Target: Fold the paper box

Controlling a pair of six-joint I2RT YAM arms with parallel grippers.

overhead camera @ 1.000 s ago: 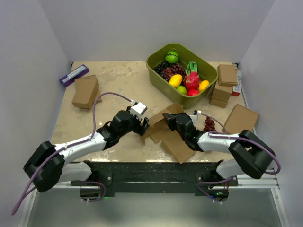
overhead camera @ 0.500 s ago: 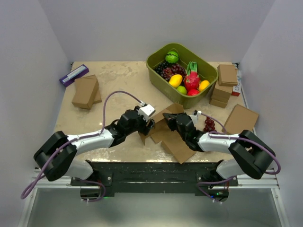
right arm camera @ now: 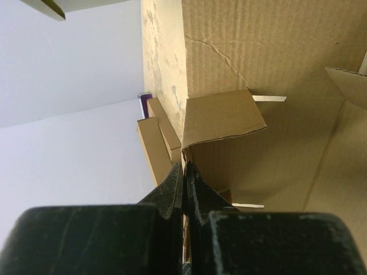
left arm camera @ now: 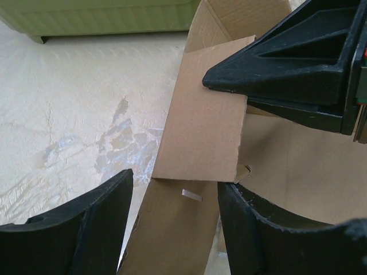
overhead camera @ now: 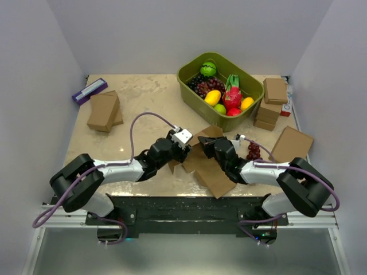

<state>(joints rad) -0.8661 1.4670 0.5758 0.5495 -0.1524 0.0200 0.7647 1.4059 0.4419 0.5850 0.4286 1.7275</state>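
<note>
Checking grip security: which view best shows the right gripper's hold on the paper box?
The right wrist view: the right gripper is shut on a thin edge of the paper box. The top external view hides the pinch under the wrist; the left wrist view shows only its black outside.

Green fruit bin (overhead camera: 218,119), purple box (overhead camera: 89,90), loose grapes (overhead camera: 253,151).

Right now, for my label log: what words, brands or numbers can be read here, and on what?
No text is readable in any view.
purple box: pale label, too small to read.
white and red item by the stacked brown boxes: mark too blurred to read.
paper box: plain, no print.
</note>
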